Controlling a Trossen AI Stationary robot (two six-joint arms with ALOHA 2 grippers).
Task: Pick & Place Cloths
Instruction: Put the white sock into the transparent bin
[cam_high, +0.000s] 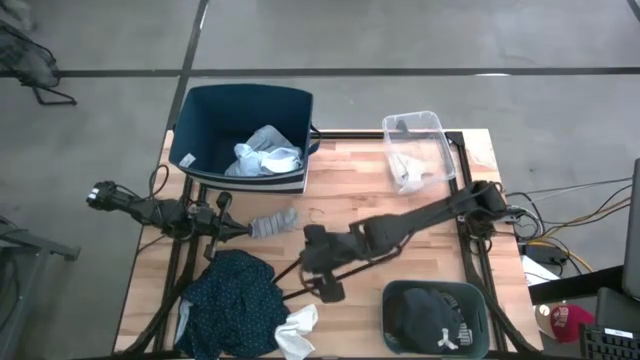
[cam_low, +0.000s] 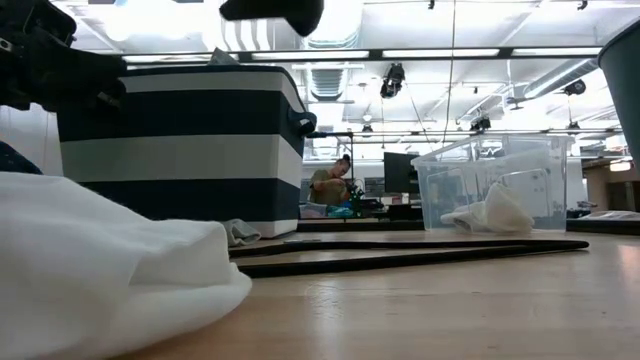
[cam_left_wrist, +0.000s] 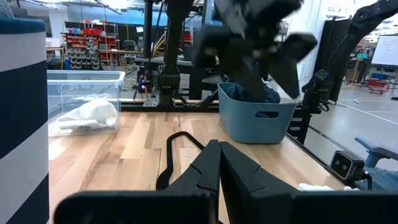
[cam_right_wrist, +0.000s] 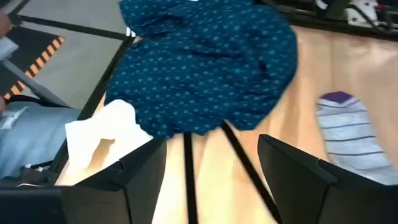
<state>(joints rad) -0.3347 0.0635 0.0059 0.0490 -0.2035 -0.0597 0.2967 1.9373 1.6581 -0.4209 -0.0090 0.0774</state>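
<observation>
Seen from above, a wooden table (cam_high: 340, 200) holds a navy bin (cam_high: 245, 130) at eleven o'clock with a pale blue shirt (cam_high: 265, 155) inside. The dark teal dotted garment (cam_high: 232, 305) lies at seven o'clock, touching a white cloth (cam_high: 297, 331). The right gripper (cam_high: 325, 280) hovers mid-table, fingers spread, grasping nothing, above a thin black hanger (cam_right_wrist: 186, 168). The left gripper (cam_high: 240, 230), clenched and empty, sits beside a striped grey sock (cam_high: 275, 222). Bare wood lies between the bins.

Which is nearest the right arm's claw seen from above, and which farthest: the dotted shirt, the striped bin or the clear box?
From the right gripper:
1. Dotted shirt, just beside it, at the near edge.
2. Striped bin, at the far left corner.
3. Clear box, far right; too close to the bin to rank firmly.
</observation>
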